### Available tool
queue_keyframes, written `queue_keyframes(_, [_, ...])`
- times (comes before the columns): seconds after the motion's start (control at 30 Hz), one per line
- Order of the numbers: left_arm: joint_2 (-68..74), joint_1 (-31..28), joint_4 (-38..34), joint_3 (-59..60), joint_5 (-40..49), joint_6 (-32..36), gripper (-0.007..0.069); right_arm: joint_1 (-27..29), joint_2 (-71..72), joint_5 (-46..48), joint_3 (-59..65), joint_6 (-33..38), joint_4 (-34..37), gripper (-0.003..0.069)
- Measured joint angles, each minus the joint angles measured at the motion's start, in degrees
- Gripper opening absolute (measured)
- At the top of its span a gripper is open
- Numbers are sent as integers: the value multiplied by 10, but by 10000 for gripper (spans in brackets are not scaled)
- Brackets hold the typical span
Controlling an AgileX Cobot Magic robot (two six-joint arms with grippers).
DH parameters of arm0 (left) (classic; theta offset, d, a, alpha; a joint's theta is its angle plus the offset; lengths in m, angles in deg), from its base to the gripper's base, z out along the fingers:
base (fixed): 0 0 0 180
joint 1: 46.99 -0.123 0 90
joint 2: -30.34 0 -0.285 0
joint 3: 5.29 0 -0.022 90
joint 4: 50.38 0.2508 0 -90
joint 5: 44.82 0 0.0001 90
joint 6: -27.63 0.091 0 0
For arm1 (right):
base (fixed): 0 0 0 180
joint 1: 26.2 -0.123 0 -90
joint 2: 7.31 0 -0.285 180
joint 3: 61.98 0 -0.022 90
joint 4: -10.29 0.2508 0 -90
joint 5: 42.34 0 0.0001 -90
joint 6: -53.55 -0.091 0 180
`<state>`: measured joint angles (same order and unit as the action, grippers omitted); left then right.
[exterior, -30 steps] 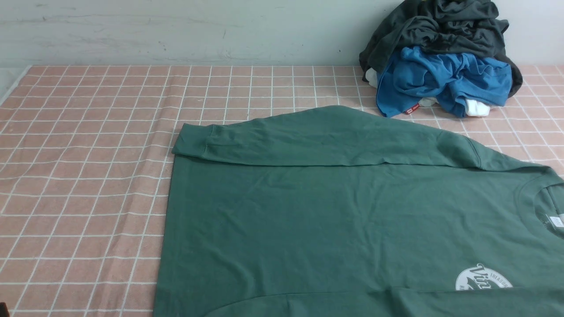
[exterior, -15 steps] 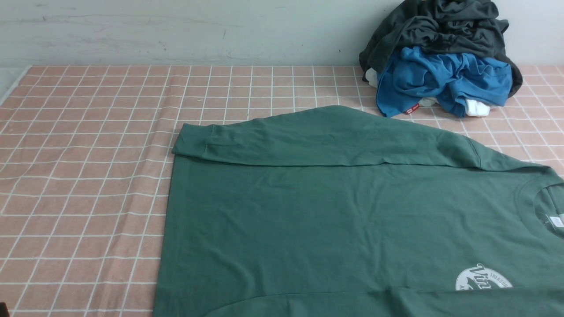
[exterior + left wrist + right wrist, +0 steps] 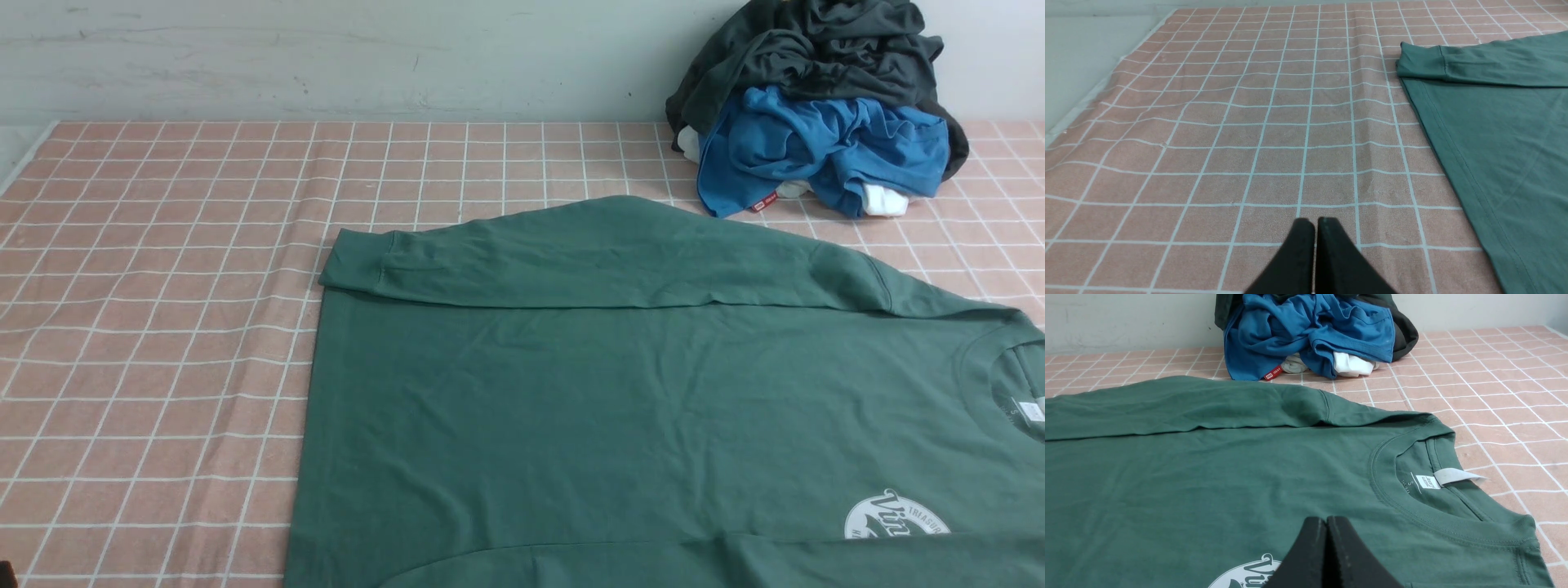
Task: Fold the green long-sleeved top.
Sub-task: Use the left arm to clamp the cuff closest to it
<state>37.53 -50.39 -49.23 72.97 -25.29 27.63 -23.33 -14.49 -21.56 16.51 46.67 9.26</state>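
- Green long-sleeved top (image 3: 620,408) lies flat and face up on the pink checked cloth (image 3: 163,327). Its collar (image 3: 1404,506) points to the robot's right and its hem (image 3: 1437,134) to the left, with the white logo (image 3: 894,514) showing.
- Its far sleeve (image 3: 588,253) is laid along the far edge of the body, with the cuff (image 3: 355,261) reaching the hem. A second layer along the near edge looks like the other sleeve, but the picture's edge cuts it off.
- The left gripper (image 3: 1315,222) is over bare cloth, near the hem but apart from it, jaws pressed together on nothing.
- The right gripper (image 3: 1327,520) is over the chest beside the logo, jaws pressed together with no fabric between them. Its tips do not touch the top.
- With the sleeves apparently in, the body fold looks like the step in hand, and neither gripper is set for it.
- To do it well, spread the jaws before going down. Pinch the hem through both layers near a corner so the back panel comes up with the front.
- Lift low and carry the hem toward the collar in one even sweep, so the sleeve does not slide out.
- The cloth underneath is loose and rippled, so a deep pinch may catch it too.
- Keep clear of the pile of clothes (image 3: 816,106) by the wall.
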Motion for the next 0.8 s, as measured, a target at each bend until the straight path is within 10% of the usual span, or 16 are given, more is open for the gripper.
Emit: queue_keyframes(0.8, [0,0,-2,0,-1,0,-3,0,0,0,0,-5,-5,-14])
